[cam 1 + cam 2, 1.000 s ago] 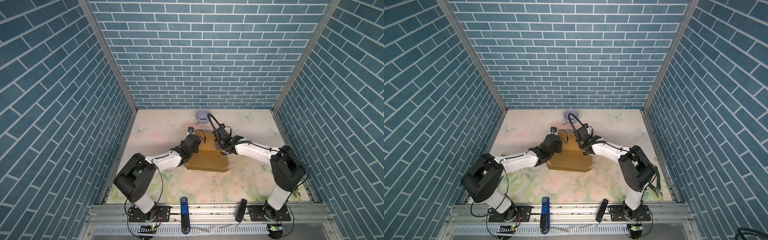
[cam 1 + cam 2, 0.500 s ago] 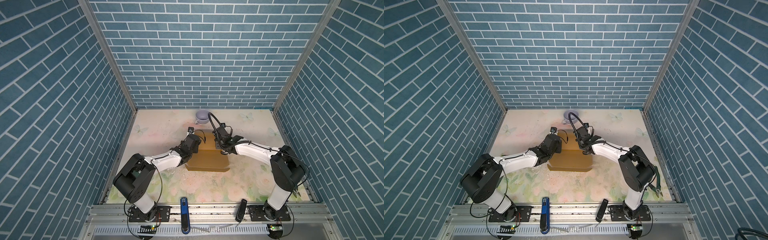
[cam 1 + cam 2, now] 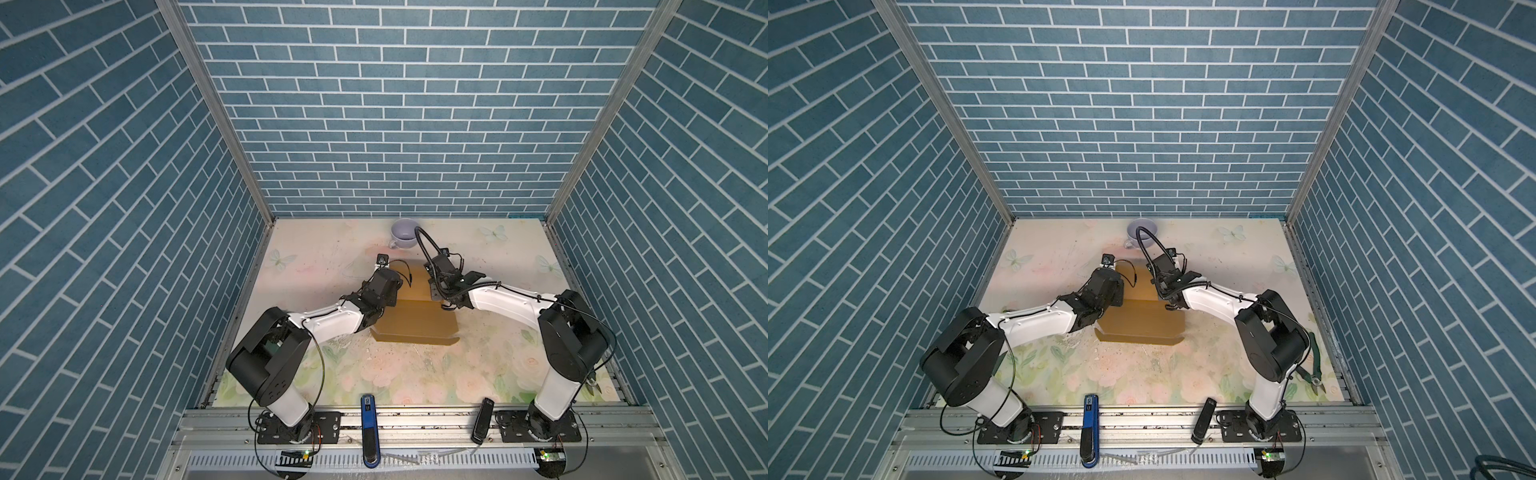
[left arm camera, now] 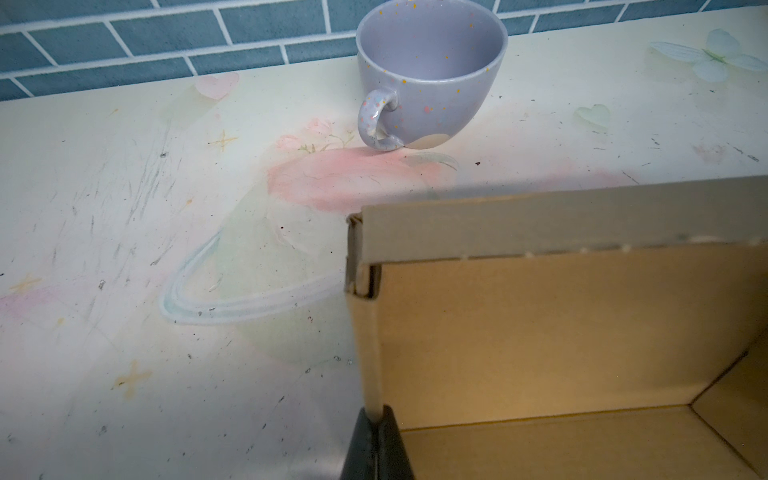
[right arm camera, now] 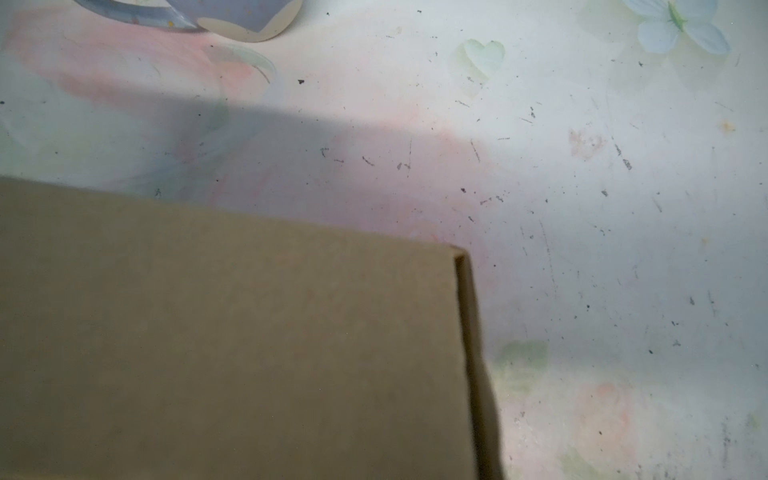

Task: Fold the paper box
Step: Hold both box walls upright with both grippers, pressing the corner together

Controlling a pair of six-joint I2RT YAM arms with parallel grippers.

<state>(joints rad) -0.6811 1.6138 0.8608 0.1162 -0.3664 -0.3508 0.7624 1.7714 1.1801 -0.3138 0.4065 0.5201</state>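
While in left tool [image 4: 375,417], paper box [image 4: 540,332]

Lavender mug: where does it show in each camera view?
Top view: mug at the far edge of the table, beyond the paper box.
Top view: same spot.
Left wrist: whole and upright, beyond the box's corner.
Right wrist: only its base, cropped.
Shared landmark: the paper box, in all four views.

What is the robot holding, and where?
The left gripper pinches the paper box by its upright side wall. Whether the right gripper holds anything cannot be told.
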